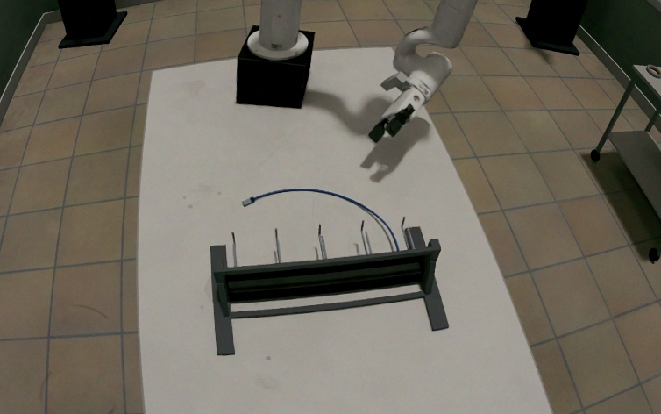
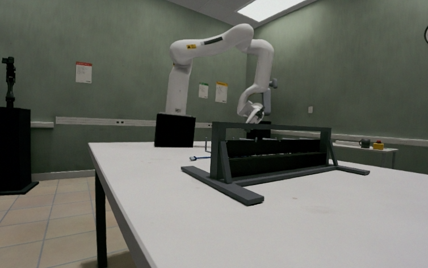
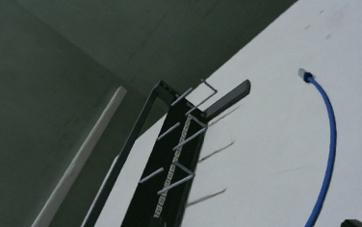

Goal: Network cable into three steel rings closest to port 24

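A blue network cable (image 1: pixel 331 195) lies in an arc on the white table, its grey plug (image 1: pixel 247 200) at the free left end and its other end running to the right end of the dark patch-panel rack (image 1: pixel 324 275). Several thin steel rings (image 1: pixel 319 239) stand in a row behind the rack. My gripper (image 1: pixel 387 127) is open and empty, in the air behind and to the right of the cable, apart from it. The wrist view shows the cable (image 3: pixel 327 144), its plug (image 3: pixel 304 74) and the rings (image 3: pixel 185 139). In the exterior view the rack (image 2: pixel 271 154) hides most of the cable.
The arm's black base block (image 1: pixel 273 67) stands at the back of the table. A grey trolley (image 1: pixel 634 141) stands on the floor to the right. Black pedestals stand in the room's far corners.
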